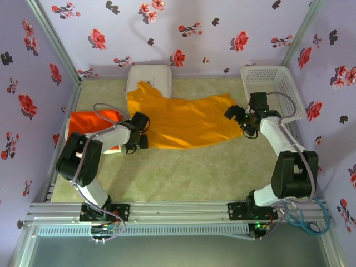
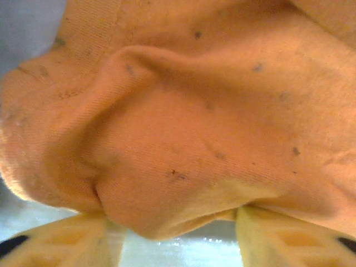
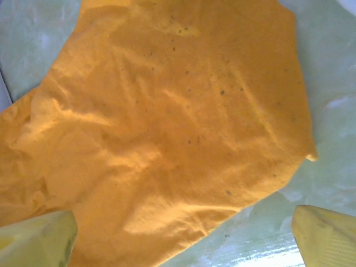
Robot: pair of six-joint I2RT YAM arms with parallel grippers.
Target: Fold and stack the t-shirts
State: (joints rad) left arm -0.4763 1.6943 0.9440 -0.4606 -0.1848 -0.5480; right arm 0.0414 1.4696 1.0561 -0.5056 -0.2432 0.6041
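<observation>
A mustard yellow-orange t-shirt (image 1: 183, 119) lies spread and rumpled across the middle of the table, its back corner lapping onto a white box. My left gripper (image 1: 139, 136) is at the shirt's left edge. In the left wrist view a bulging fold of mustard cloth (image 2: 183, 139) sits between its parted fingers (image 2: 78, 239). My right gripper (image 1: 240, 119) hangs open over the shirt's right edge, its fingers (image 3: 39, 239) wide apart above the cloth (image 3: 167, 122) and gripping nothing. A bright red-orange t-shirt (image 1: 92, 121) lies at the left wall with a white tray (image 1: 114, 148) under it.
A white rounded-square box (image 1: 158, 75) stands at the back centre. A white lattice basket (image 1: 275, 83) stands at the back right, just behind my right arm. Flowered walls close three sides. Bare green table (image 1: 183, 172) stretches in front of the shirt.
</observation>
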